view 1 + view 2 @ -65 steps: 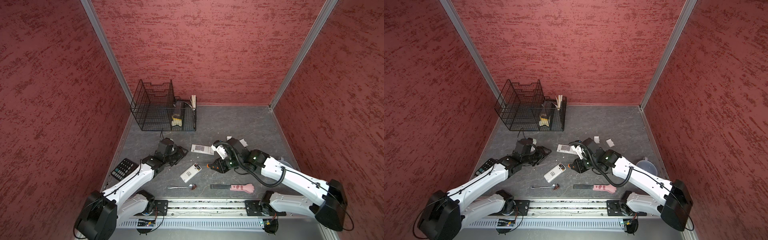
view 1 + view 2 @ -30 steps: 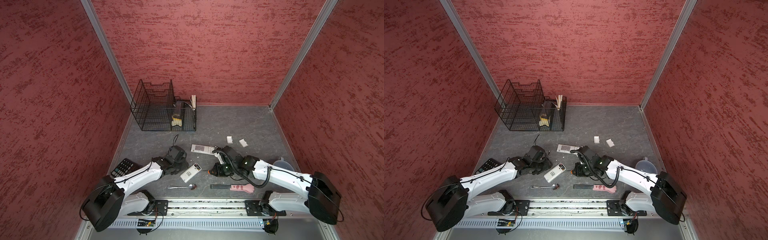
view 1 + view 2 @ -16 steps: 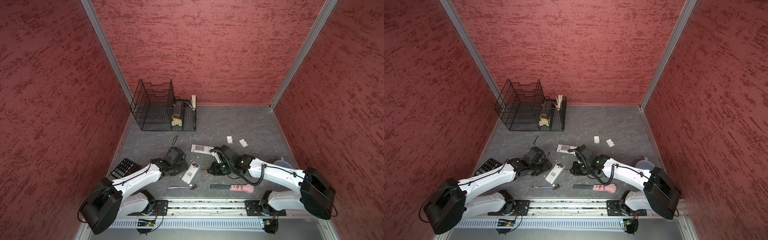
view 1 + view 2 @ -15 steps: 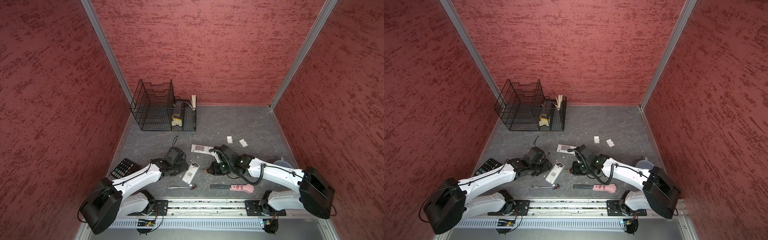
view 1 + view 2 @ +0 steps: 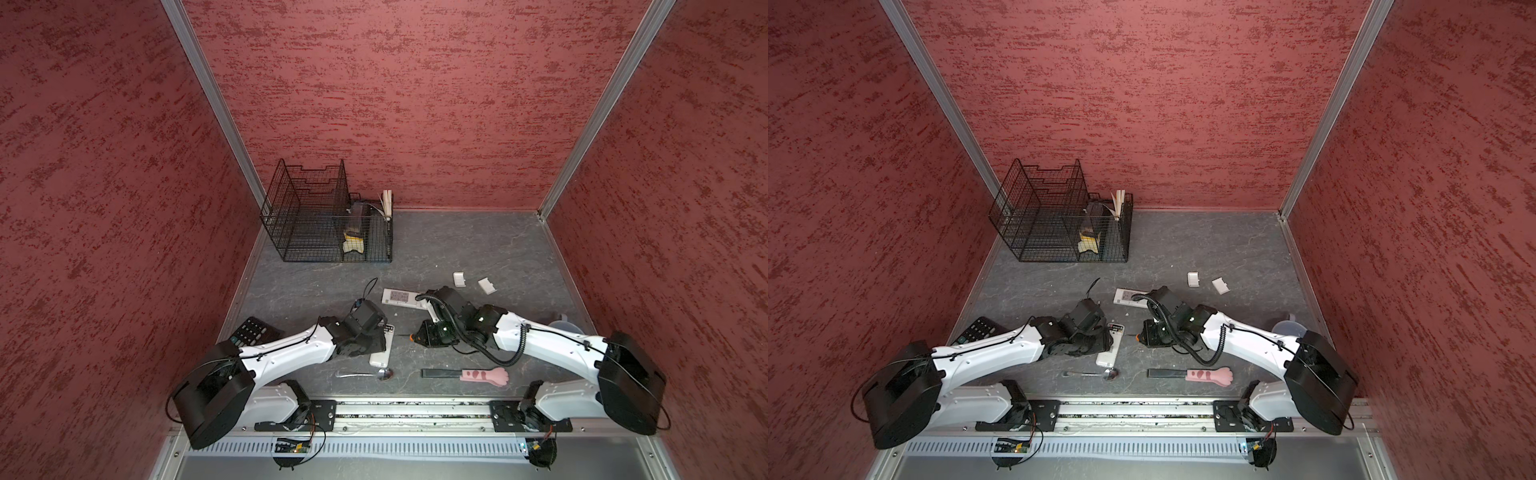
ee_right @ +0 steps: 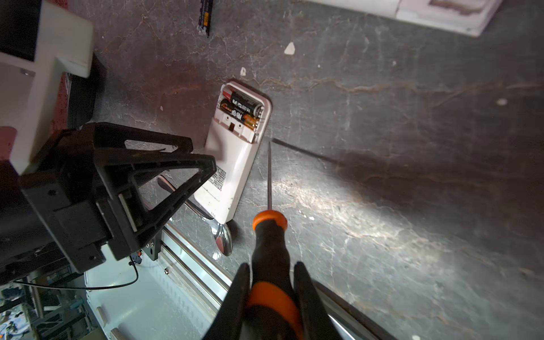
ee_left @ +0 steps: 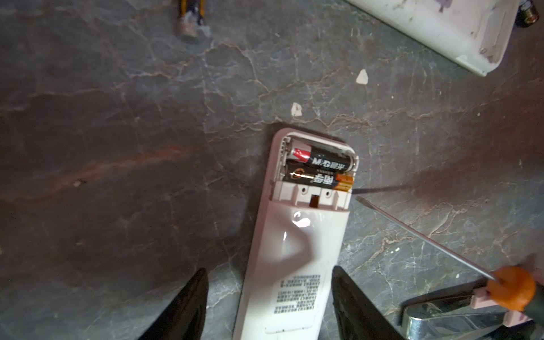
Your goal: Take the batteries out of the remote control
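Inside a glossy, probably plastic remote (image 7: 294,250): two cylindrical batteries (image 7: 319,164).

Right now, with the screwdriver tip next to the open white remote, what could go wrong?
1. The left gripper stands open astride the white plastic remote control, not clamping it, so a pry could shove it sideways.
2. The right gripper holds the orange-and-black-handled screwdriver with its thin tip beside the casing, outside the two black cylindrical batteries; it may slip.
3. A popped battery could roll off toward the metal spoon.
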You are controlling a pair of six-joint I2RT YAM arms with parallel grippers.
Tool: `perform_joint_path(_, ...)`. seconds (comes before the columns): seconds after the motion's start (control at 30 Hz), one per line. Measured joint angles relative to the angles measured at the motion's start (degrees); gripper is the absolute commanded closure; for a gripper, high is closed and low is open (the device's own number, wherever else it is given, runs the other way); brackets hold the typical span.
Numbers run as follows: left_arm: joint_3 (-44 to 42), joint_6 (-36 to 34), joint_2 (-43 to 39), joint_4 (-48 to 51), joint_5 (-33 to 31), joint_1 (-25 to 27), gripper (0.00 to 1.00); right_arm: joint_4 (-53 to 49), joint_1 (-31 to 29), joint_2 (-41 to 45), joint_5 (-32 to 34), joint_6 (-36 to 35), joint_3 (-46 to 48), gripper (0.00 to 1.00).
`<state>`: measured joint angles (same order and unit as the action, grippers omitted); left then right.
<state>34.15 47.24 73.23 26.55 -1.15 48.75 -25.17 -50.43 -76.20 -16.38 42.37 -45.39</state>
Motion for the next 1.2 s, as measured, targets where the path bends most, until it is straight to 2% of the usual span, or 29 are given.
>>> perform_joint_path(0.43,7.4,-1.6,11.1,4.5,-8.1,7.6,0.33,-4.7,0.0,6.2,3.6,0.0,0.0,1.00)
perform_joint_path(0.5,7.6,-1.6,11.5,4.8,-8.7,8.0,0.37,-4.8,0.0,6.3,3.8,0.0,0.0,1.00)
perform_joint_path(0.67,7.8,-2.1,12.1,5.0,-9.8,8.5,0.55,-4.8,0.1,6.4,4.2,-0.2,0.0,1.00)
perform_joint_path(0.8,7.9,-2.8,12.0,5.1,-9.9,8.7,0.63,-4.7,0.5,6.4,4.2,-0.2,0.0,1.00)
perform_joint_path(1.03,8.2,-6.6,12.7,4.4,-9.6,8.7,0.63,-4.7,1.4,7.4,5.0,0.2,0.1,1.00)
perform_joint_path(1.2,11.4,-10.7,16.0,3.8,-9.0,8.4,0.62,-4.7,2.3,9.6,5.3,0.9,1.1,1.00)
